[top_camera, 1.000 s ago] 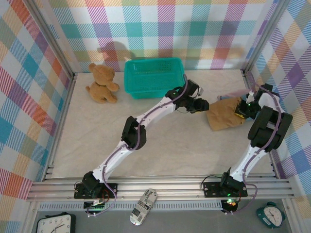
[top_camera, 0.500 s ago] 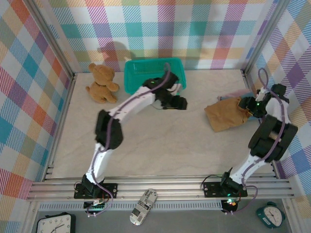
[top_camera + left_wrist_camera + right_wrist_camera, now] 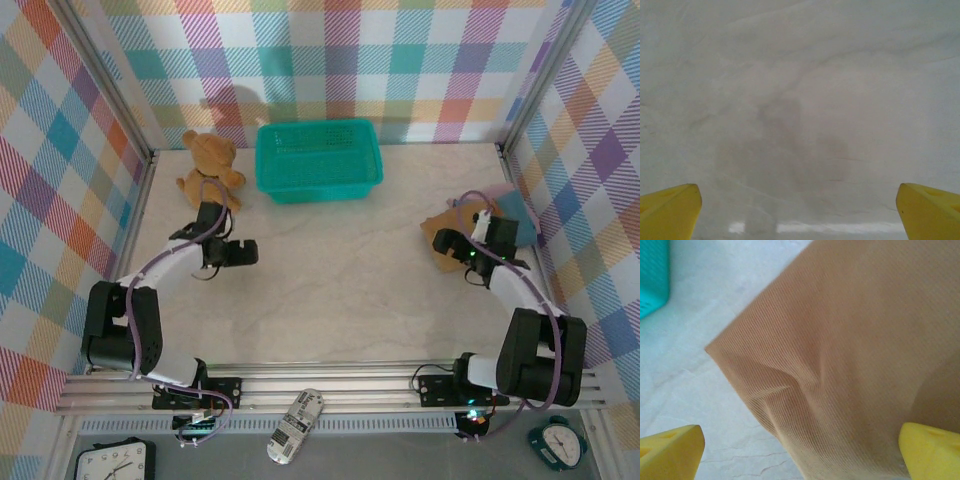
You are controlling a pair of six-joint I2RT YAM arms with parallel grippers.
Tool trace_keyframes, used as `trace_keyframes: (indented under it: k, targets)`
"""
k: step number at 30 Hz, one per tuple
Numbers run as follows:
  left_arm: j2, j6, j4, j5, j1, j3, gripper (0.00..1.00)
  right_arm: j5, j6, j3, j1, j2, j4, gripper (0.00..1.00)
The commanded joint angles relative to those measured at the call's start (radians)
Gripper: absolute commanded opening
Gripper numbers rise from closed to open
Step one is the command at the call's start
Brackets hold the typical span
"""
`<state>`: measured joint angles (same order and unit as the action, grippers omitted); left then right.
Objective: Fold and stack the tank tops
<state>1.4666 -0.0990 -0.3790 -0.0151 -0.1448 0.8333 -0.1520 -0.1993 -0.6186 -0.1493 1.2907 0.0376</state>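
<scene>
- Tank tops (image 3: 452, 228): I see them piled at the far right of the table, close to the right wall. The ochre brown top (image 3: 840, 340) lies uppermost and folded, with one corner pointing toward mid-table. A blue cloth edge (image 3: 518, 210) pokes out on the wall side. The right arm hides part of the pile.
- Table (image 3: 340, 290): pale marbled surface, bare through the middle.
- Left arm (image 3: 150, 280): folded back along the left side, wrist pointing toward the centre.
- Right arm (image 3: 520, 300): bent along the right side, wrist over the pile.
- Teal mesh basket (image 3: 318, 186): at the far edge, centre, well apart from the pile. One corner of it shows top left in the right wrist view (image 3: 650, 275).
- Teddy bear (image 3: 208, 170): sitting far left beside the basket, just beyond the left wrist.
- Left gripper (image 3: 248, 254): jaws spread wide over bare table with nothing between them. In the wrist view (image 3: 800, 210) the yellow fingertips (image 3: 670, 210) sit at the frame's bottom corners.
- Right gripper (image 3: 800, 460): jaws spread wide, holding nothing, over the ochre top near its corner. I can't tell whether it touches the cloth.
- Handset (image 3: 296, 425): lies off the table by the arm bases. It carries print, too small for me to read.
- Black clock (image 3: 115, 462) and teal clock (image 3: 555, 442): near corners, dial numerals too small to read.
</scene>
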Motion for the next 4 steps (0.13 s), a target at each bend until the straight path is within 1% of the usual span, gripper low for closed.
trace_keyframes:
  k: [1,3,4]
  targets:
    - [-0.031,0.06,0.285,-0.025,0.046,-0.058,1.0,0.234,-0.029,-0.006,0.115,0.048,-0.133,0.99]
    - [-0.013,0.079,0.33,-0.028,0.064,-0.083,1.0,0.253,-0.015,0.002,0.137,0.053,-0.142,0.99]
    - [0.0,0.084,0.341,-0.026,0.075,-0.09,1.0,0.228,-0.002,0.02,0.139,0.042,-0.173,0.99]
